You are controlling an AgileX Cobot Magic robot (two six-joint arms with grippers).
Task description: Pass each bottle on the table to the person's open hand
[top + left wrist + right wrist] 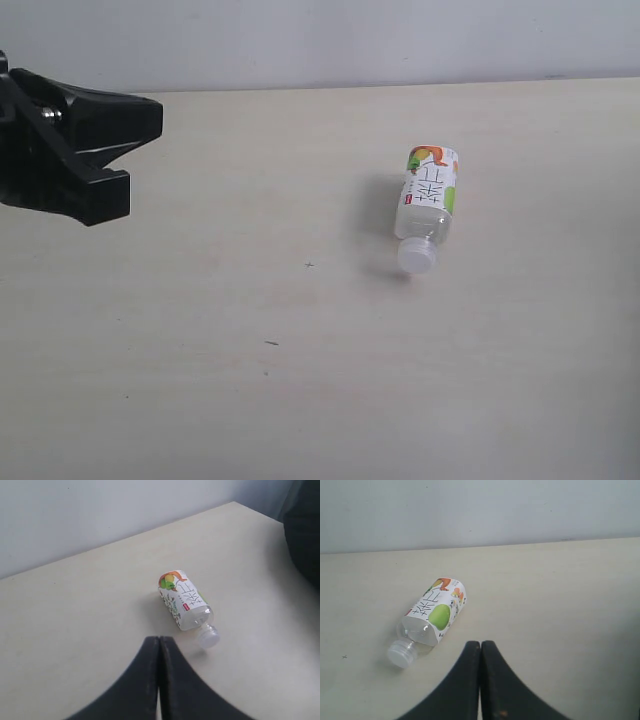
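One bottle (428, 195) with an orange-green label and a white cap lies on its side right of the middle of the table (200, 400), cap toward the front edge. It also shows in the left wrist view (185, 602) and the right wrist view (434, 615). My left gripper (135, 150) hovers at the far left, well apart from the bottle; its jaws (159, 640) are pressed together with nothing between them. My right gripper (481, 644) is shut and empty too, a short way off the bottle, and outside the exterior view. No open hand and no other bottle is in view.
A pale wall (320, 40) runs along the table's back edge. A few tiny dark specks (271, 343) mark the wood. A dark blurred shape (305, 535) stands past the table's corner in the left wrist view.
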